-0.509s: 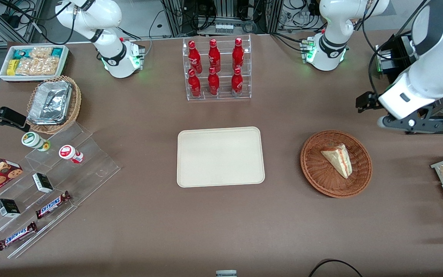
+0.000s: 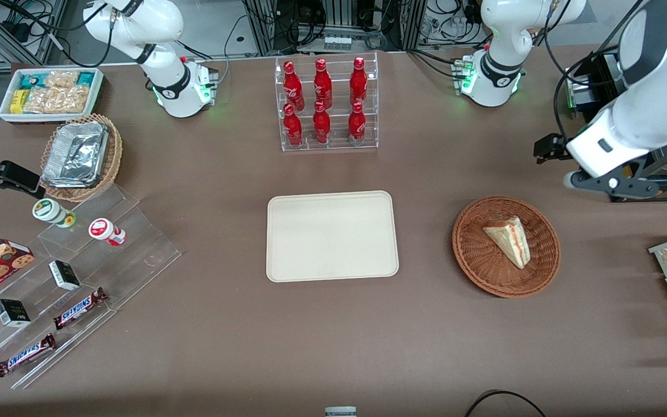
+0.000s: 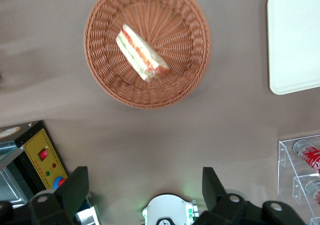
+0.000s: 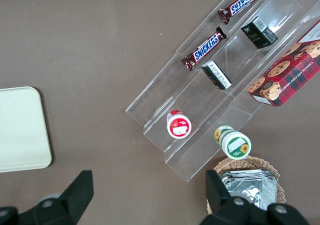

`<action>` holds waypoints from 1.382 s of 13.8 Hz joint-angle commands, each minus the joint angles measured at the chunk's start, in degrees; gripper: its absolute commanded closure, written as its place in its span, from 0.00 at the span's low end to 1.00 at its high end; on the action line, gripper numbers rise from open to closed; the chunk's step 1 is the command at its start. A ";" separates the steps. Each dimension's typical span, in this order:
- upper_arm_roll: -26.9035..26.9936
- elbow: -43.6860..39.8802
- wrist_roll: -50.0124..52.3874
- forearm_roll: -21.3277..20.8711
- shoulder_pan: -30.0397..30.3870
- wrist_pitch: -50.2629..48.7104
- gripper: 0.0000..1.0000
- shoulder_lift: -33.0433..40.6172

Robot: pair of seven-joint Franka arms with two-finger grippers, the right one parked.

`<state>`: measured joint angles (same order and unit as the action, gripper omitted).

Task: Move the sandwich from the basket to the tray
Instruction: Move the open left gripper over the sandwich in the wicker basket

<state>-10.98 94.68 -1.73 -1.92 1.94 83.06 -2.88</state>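
Presently, step: approach, nothing grasped.
End effector (image 3: 145,195): spread, high over the tabletop near its working-arm edge.
Sandwich (image 2: 508,240): in basket (image 2: 472,255).
Tray (image 2: 332,236): bare.
Next: descend, straddle wedge.

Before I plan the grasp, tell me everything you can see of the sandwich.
The sandwich is a small triangular wedge of pale bread, with red and green filling layers along one cut edge. It lies in the reddish-brown wicker basket, touching only the weave. Nothing holds it: the gripper hangs apart from the basket, jaws open.
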 commanded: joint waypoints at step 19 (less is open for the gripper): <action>-0.35 34.87 40.36 0.95 3.51 56.77 0.00 -2.30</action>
<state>-10.73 126.93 29.79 -1.61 4.75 136.94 -6.64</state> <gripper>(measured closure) 0.000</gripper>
